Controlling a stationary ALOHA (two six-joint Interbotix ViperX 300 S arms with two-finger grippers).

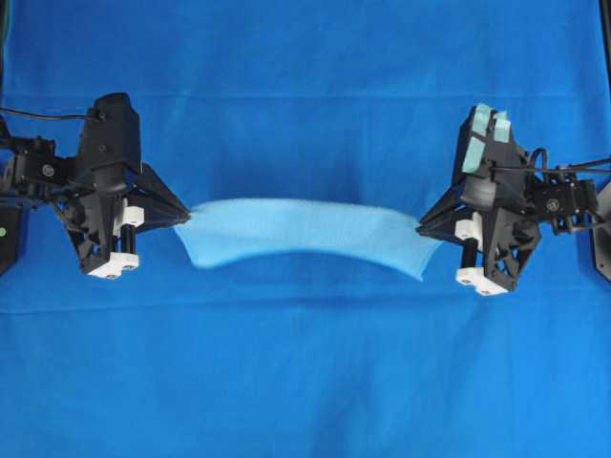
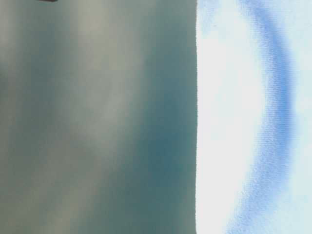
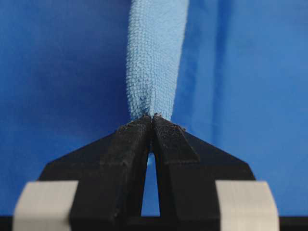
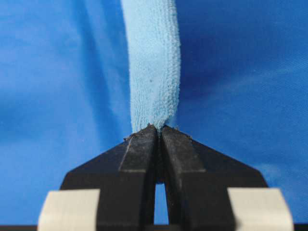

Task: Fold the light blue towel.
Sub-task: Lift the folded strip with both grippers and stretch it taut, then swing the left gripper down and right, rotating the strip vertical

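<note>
The light blue towel (image 1: 305, 234) hangs stretched between my two grippers above the table, sagging in the middle. My left gripper (image 1: 183, 218) is shut on its left end. My right gripper (image 1: 422, 227) is shut on its right end. In the left wrist view the towel (image 3: 154, 62) runs away from the closed left gripper (image 3: 153, 118). In the right wrist view the towel (image 4: 151, 62) runs away from the closed right gripper (image 4: 159, 127). The table-level view shows a bright, blurred pale blue cloth (image 2: 243, 122) close to the lens.
The royal-blue table covering (image 1: 305, 382) lies under everything, with faint creases. The left arm's black body (image 1: 105, 181) and the right arm's black body (image 1: 496, 200) flank the towel.
</note>
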